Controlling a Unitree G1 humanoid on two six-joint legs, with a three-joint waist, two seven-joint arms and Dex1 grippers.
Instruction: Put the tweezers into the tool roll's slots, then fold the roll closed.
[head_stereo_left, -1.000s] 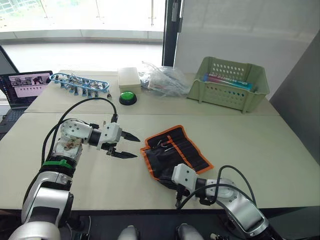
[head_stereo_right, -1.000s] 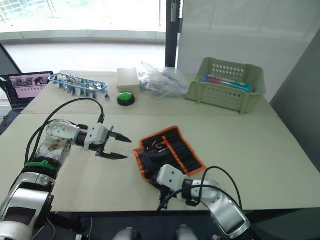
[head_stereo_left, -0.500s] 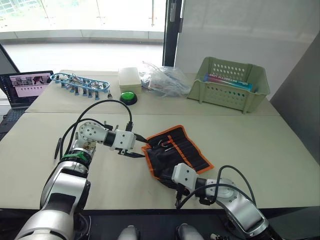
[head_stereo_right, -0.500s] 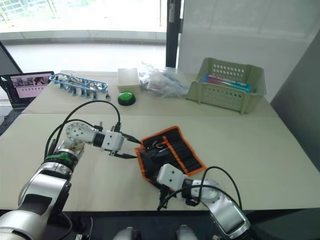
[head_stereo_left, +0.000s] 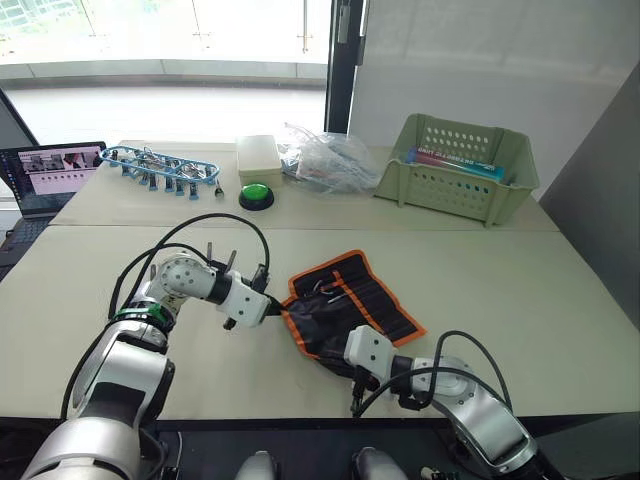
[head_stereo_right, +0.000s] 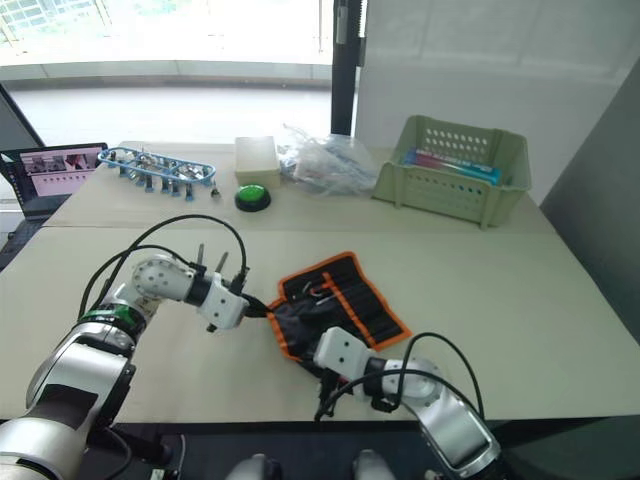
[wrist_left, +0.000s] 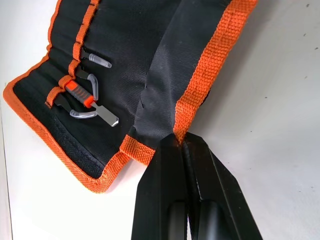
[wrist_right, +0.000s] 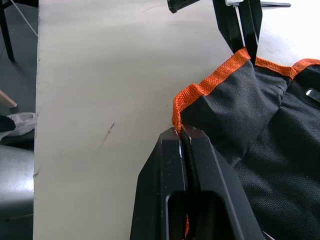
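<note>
Both hands, left hand (wrist_left: 181, 142) and right hand (wrist_right: 181, 131), pinched on tool roll (head_stereo_left: 350, 300) edging, green basket (head_stereo_left: 458, 165) well behind

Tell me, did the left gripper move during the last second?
Yes. The left gripper moved toward the robot's right across the table, from open and apart to shut on the tool roll's orange edge.

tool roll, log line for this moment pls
phase: folding | left hand: shut on tool roll orange edge | right hand: shut on near edge | roll: flap partly lifted on table
</note>
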